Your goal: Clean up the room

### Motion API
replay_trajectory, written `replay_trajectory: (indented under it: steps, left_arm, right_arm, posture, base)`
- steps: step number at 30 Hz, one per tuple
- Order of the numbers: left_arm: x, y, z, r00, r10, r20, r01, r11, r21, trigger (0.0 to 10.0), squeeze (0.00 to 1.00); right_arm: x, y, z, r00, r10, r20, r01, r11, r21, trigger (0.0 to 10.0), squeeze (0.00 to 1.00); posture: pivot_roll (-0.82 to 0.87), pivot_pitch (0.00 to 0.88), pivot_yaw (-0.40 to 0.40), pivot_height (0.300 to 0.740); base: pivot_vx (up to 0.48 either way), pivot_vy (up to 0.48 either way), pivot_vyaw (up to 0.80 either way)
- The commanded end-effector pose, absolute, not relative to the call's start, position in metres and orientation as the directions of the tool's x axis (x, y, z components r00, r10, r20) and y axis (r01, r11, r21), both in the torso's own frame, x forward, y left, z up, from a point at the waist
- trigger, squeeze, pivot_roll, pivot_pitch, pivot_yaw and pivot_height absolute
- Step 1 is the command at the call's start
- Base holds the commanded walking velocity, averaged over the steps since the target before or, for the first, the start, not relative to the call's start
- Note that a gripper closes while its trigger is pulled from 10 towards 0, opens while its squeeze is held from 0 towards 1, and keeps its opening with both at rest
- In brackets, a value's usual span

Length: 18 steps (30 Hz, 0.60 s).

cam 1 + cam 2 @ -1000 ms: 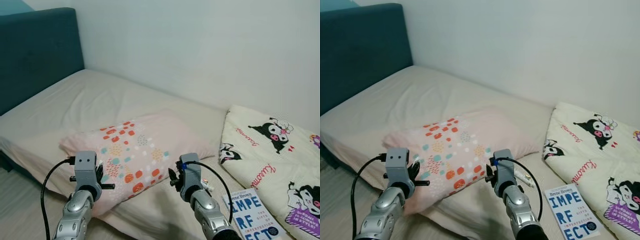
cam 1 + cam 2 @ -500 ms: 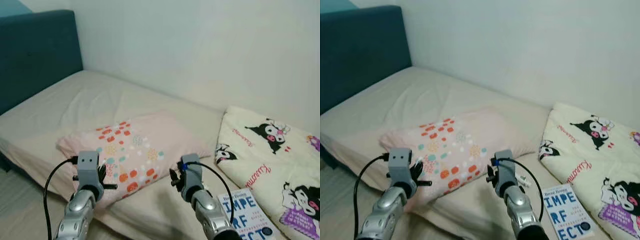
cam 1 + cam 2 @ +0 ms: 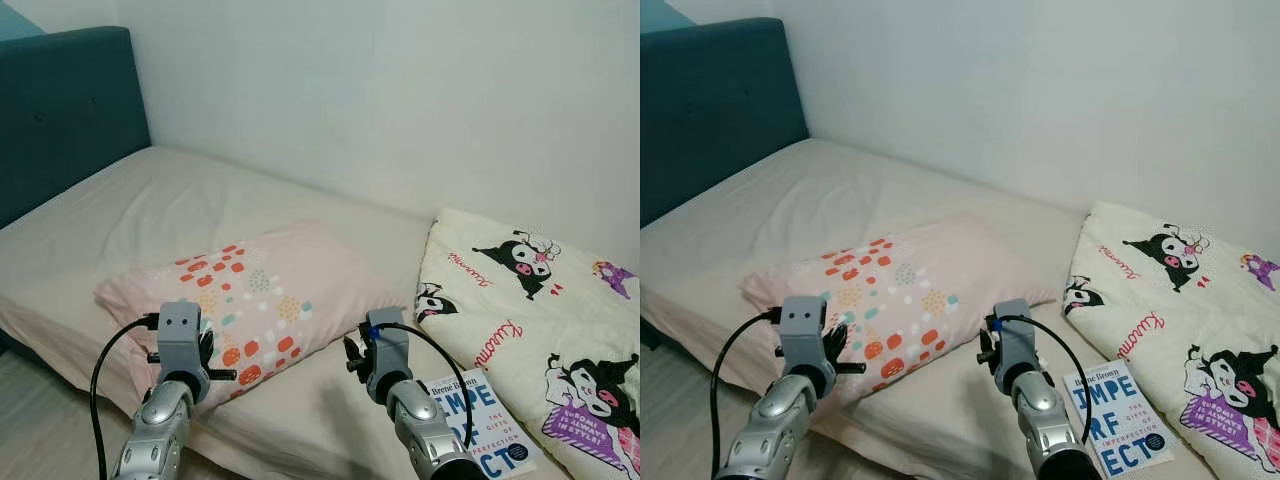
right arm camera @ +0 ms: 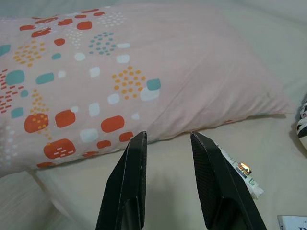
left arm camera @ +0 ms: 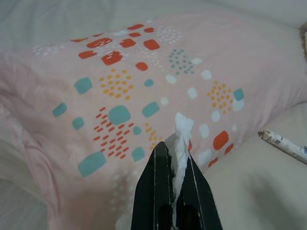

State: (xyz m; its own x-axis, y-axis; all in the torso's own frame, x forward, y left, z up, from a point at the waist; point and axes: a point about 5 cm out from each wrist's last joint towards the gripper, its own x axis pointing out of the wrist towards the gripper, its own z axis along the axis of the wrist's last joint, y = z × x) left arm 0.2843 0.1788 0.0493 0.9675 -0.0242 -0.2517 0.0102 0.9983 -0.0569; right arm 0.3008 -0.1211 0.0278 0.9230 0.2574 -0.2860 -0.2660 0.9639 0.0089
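While tissue (image 5: 181,143) pinched in left jaws, right empty.

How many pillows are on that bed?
1. A pink pillow with orange, teal and white patches lies on the bed, ahead of the left gripper and beside the cartoon quilt. Another could be hidden under that quilt.
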Motion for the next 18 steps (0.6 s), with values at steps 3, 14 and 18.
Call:
replay_trajectory:
  steps: [3,14,18]
  left_arm:
    - [0.2858,0.1768,0.0490,0.967,-0.025,-0.253,0.012,0.999,-0.053,10.0,0.00]
    - [0.2842,0.1753,0.0481,0.967,-0.026,-0.255,0.015,0.999,-0.044,10.0,0.00]
    - [0.2837,0.1775,0.0463,0.964,-0.004,-0.265,-0.016,0.997,-0.075,10.0,0.00]
  right_arm:
    - [0.3020,-0.1286,0.0296,0.934,0.227,-0.275,-0.235,0.972,0.004,10.0,0.00]
    - [0.3035,-0.1265,0.0313,0.931,0.239,-0.275,-0.268,0.961,-0.073,10.0,0.00]
    - [0.3044,-0.1292,0.0317,0.939,0.213,-0.270,-0.229,0.973,-0.028,10.0,0.00]
  posture:
    - [-0.01,0.000,-0.121,0.740]
    - [0.00,0.000,-0.130,0.740]
    - [0.00,0.000,-0.130,0.740]
  base:
    - [0.000,0.000,0.00]
    - [0.000,-0.262,0.44]
    - [0.000,-0.240,0.40]
